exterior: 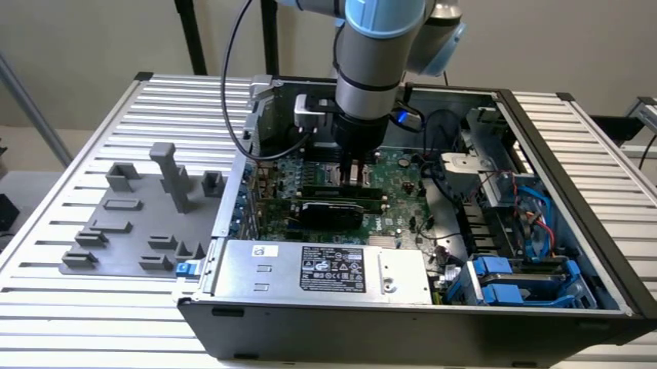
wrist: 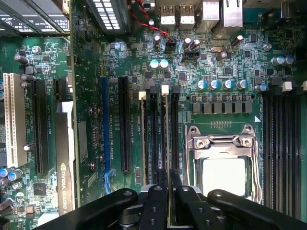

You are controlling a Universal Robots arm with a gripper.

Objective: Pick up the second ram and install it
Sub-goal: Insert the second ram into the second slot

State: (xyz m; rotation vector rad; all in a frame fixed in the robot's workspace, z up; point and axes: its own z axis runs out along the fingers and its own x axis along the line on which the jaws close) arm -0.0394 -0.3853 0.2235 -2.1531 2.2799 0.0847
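Note:
My gripper [exterior: 355, 175] reaches straight down into the open computer case [exterior: 411, 315], just above the big green motherboard [exterior: 395, 181]. In the wrist view its two black fingers [wrist: 159, 189] stand close together, shut on the second ram [wrist: 167, 143]. The ram is seen edge-on as a thin pale line. It stands along a memory slot with a white latch [wrist: 165, 88] at its far end, beside the CPU socket [wrist: 223, 163]. A neighbouring slot [wrist: 143, 139] with a white latch also holds a thin stick. How deep the held ram sits in its slot I cannot tell.
A grey holder tray [exterior: 144, 223] with upright posts lies on the slatted table at the exterior view's left. Inside the case are a graphics card [exterior: 328, 209], a silver power supply [exterior: 323, 269], cables and blue drive brackets [exterior: 513, 280]. More empty slots [wrist: 280, 143] lie past the socket.

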